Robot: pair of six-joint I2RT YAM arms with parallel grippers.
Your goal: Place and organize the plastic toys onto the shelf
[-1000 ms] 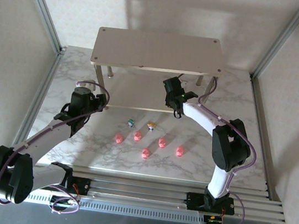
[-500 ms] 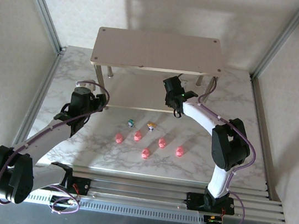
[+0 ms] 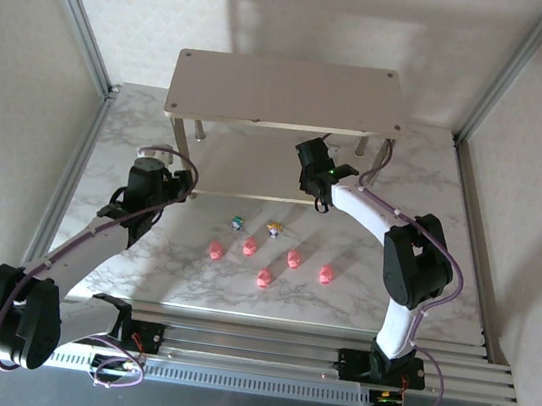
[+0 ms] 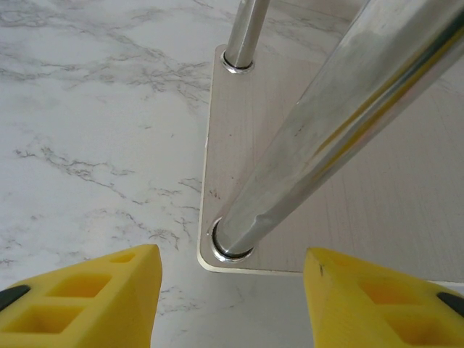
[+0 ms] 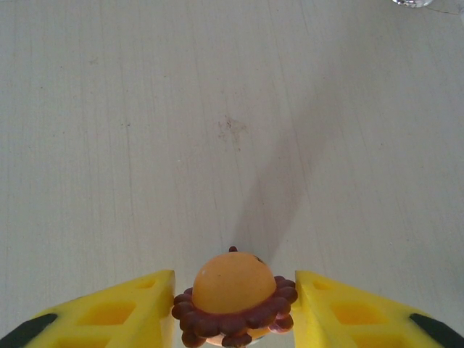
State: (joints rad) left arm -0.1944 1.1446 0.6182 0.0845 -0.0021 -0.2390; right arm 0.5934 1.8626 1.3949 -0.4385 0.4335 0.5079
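Nothing can be read here. No text, label, brand, number or sign shows on the shelf, the pink toys, the orange toy or the bench.
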